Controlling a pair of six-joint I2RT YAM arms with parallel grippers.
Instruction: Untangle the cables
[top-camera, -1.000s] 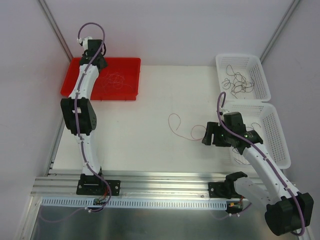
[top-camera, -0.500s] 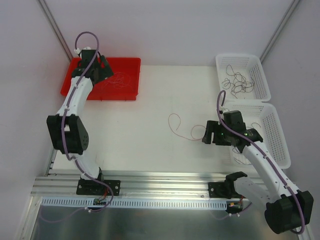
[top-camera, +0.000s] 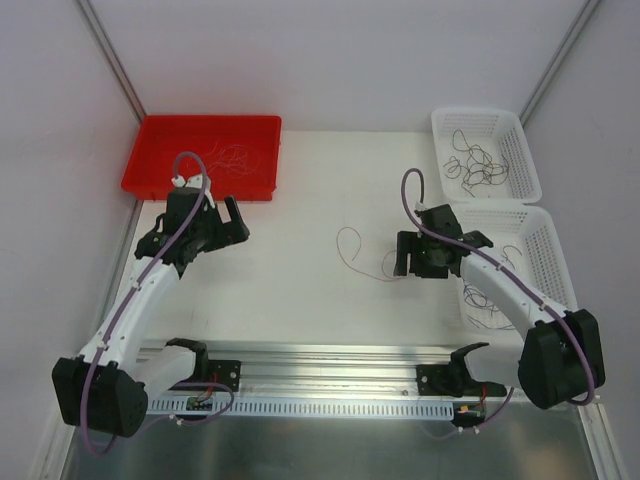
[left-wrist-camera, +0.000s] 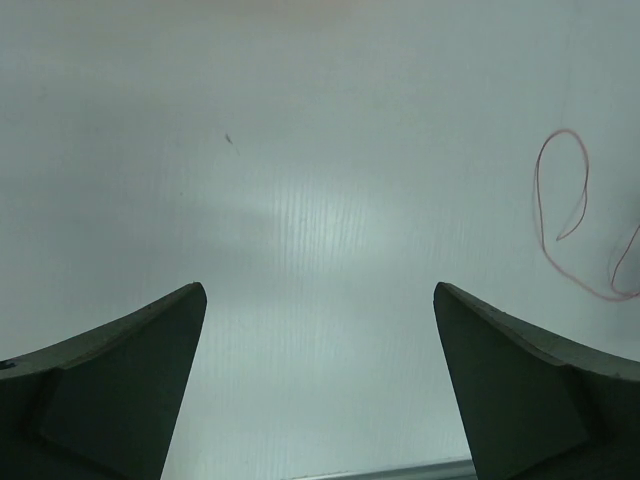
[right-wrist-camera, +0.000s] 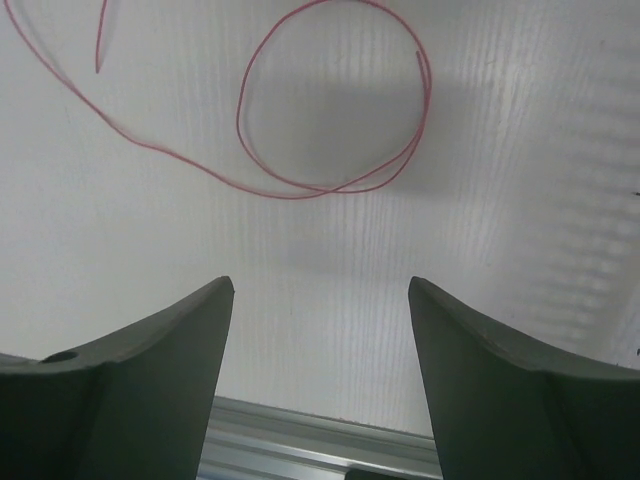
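From above, we see a smooth white table (top-camera: 300, 200) with a thin red wire (top-camera: 352, 258) lying loose on it in an open loop and a wavy tail. A shallow red plastic tray (top-camera: 150, 170) at the far left holds a small tangle (top-camera: 235, 158) of hair-fine wires. At the far right, a white slotted basket (top-camera: 520, 135) holds curly dark wires (top-camera: 478, 165). A second white basket (top-camera: 560, 270) sits just nearer, partly hidden by the right arm. The left gripper (top-camera: 228, 228) hangs over bare table in front of the tray, well apart from the red wire, with its jaws spread. The right gripper (top-camera: 400, 255) is just beside the tail of the red wire, jaws also spread. A ribbed aluminium rail (top-camera: 330, 360) runs along the near edge.

From the left wrist, the left gripper (left-wrist-camera: 318, 290) shows two dark, matte, wedge-shaped fingers (left-wrist-camera: 120, 390) held wide apart with nothing between them. The finely ribbed white surface lies below, and the red wire (left-wrist-camera: 541, 215) curls at the right edge.

From the right wrist, the right gripper (right-wrist-camera: 320, 285) is likewise parted and holds nothing. The red wire (right-wrist-camera: 300, 196) forms a near-round loop on the table just beyond the fingertips, not touching them, and the rail (right-wrist-camera: 320, 440) shows below.
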